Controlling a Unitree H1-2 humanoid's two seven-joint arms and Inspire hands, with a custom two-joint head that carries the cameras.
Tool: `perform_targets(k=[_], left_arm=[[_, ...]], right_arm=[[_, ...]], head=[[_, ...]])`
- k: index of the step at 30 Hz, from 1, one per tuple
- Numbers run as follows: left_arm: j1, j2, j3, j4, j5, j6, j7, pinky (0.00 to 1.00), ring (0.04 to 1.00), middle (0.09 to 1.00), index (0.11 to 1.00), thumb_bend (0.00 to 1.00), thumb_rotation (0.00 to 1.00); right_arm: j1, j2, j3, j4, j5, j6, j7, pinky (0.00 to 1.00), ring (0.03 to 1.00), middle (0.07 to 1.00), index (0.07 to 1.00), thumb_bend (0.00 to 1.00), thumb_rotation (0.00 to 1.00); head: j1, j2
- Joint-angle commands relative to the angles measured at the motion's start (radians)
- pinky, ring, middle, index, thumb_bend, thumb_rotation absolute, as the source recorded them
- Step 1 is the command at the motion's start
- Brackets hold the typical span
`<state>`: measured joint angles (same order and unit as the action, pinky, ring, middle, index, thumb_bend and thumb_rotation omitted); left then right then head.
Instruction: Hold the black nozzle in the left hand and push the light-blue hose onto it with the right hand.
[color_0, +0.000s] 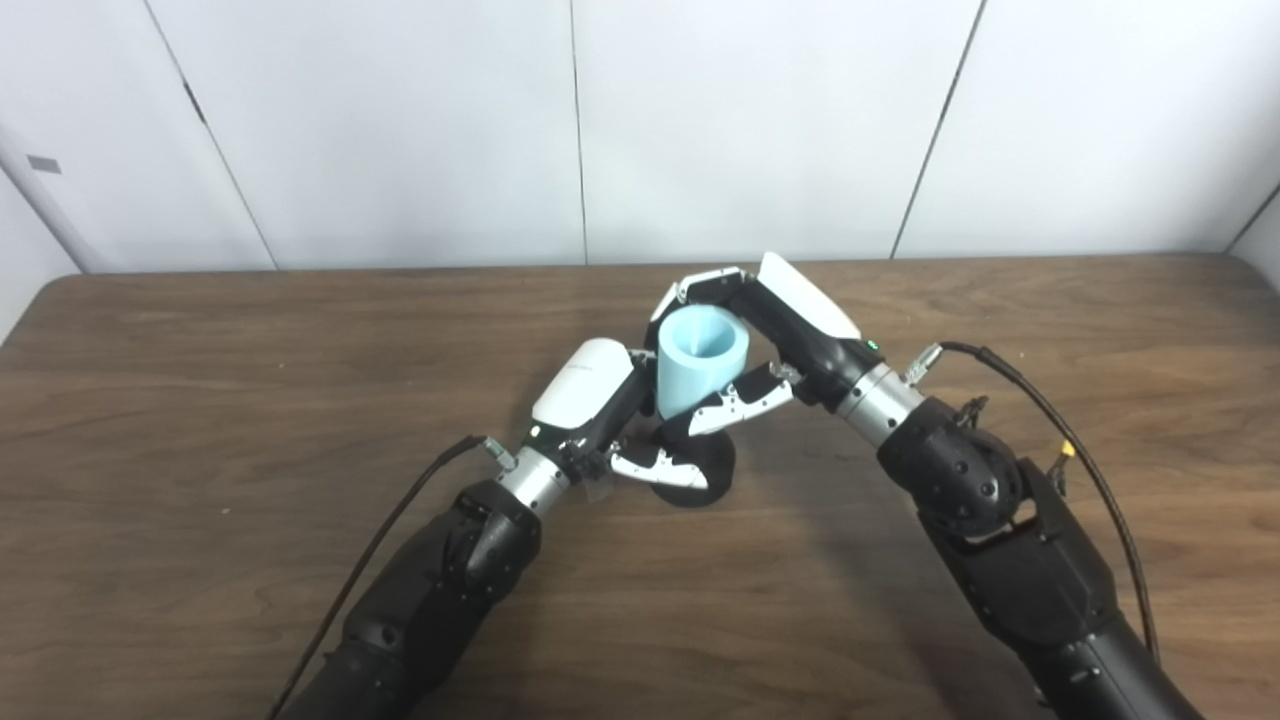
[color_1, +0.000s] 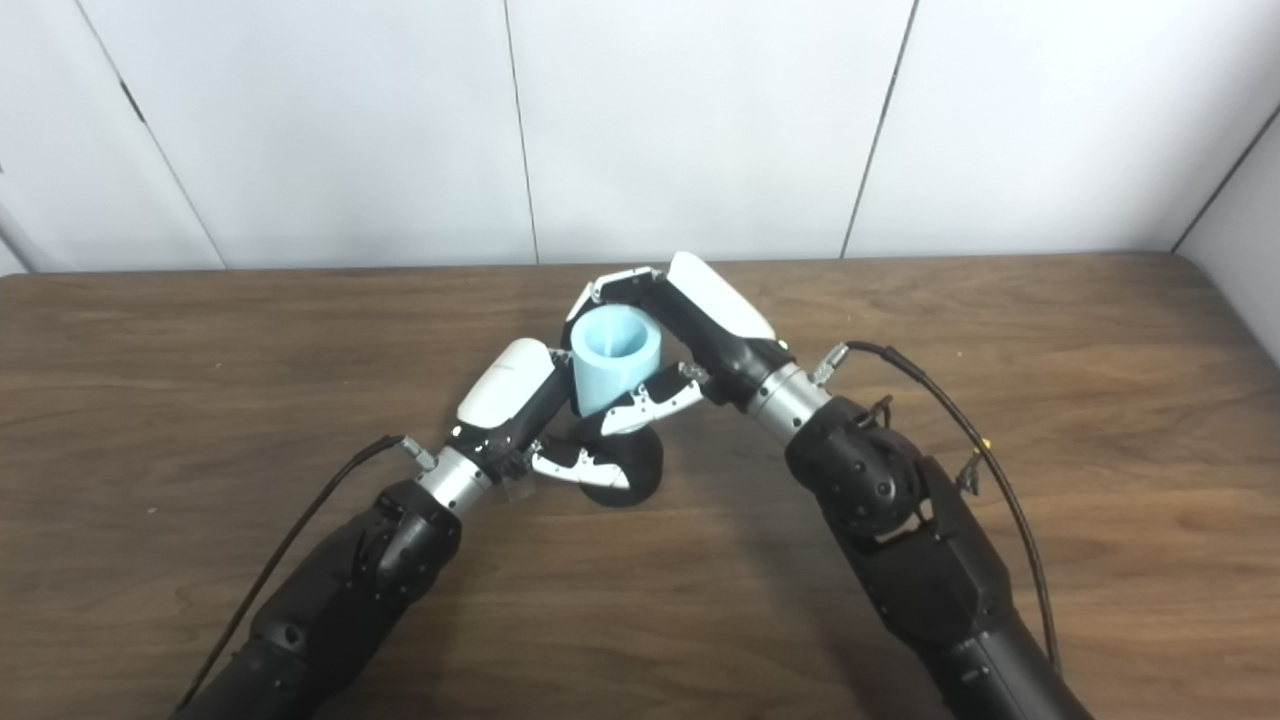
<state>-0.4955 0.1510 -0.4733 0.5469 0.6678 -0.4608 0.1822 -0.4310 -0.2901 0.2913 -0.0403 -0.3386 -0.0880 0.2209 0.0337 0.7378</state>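
- Left eye view: the right hand (color_0: 765, 335) is wrapped around the light-blue hose (color_0: 700, 358), fingers curled over its far rim and thumb pressed against its near side, so the hand is clamped on it.
- The hose stands roughly upright above the middle of the wooden table (color_0: 200, 400), its open mouth facing up toward the camera.
- The left hand (color_0: 610, 410) sits just beside and below the hose, closed around the black nozzle (color_0: 700, 470), with its thumb lying across the nozzle's near side.
- The nozzle's wide dark base touches the table; the hose's lower end sits directly over the nozzle.
- The join between hose and nozzle is covered by the thumbs of both hands, so how far the hose is seated cannot be made out.
- Most of the left hand's fingers are hidden behind its white back shell and the hose.
- Both forearms are cut off by the bottom edge.
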Motion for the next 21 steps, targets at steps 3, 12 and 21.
perform_targets(k=[3, 12, 21], left_arm=[[0.112, 0.004, -0.018, 0.057, 0.010, 0.051, -0.030, 0.35, 0.404, 0.492, 0.495, 0.50, 0.00], [0.113, 0.008, -0.016, 0.056, 0.006, 0.048, -0.034, 0.35, 0.407, 0.495, 0.490, 0.50, 0.00], [0.110, 0.000, -0.017, 0.077, 0.008, 0.040, -0.021, 0.34, 0.396, 0.484, 0.501, 0.50, 0.00]], right_arm=[[0.049, -0.005, 0.029, 0.028, -0.038, 0.053, 0.037, 0.31, 0.405, 0.488, 0.514, 0.52, 0.00], [0.068, 0.005, 0.037, 0.058, -0.030, 0.016, 0.008, 0.31, 0.406, 0.487, 0.512, 0.52, 0.00], [0.037, -0.009, 0.004, -0.062, 0.007, 0.191, 0.063, 0.52, 0.672, 0.809, 0.877, 0.81, 0.09]], head=[[0.000, 0.002], [-0.004, 0.001], [-0.007, -0.010]])
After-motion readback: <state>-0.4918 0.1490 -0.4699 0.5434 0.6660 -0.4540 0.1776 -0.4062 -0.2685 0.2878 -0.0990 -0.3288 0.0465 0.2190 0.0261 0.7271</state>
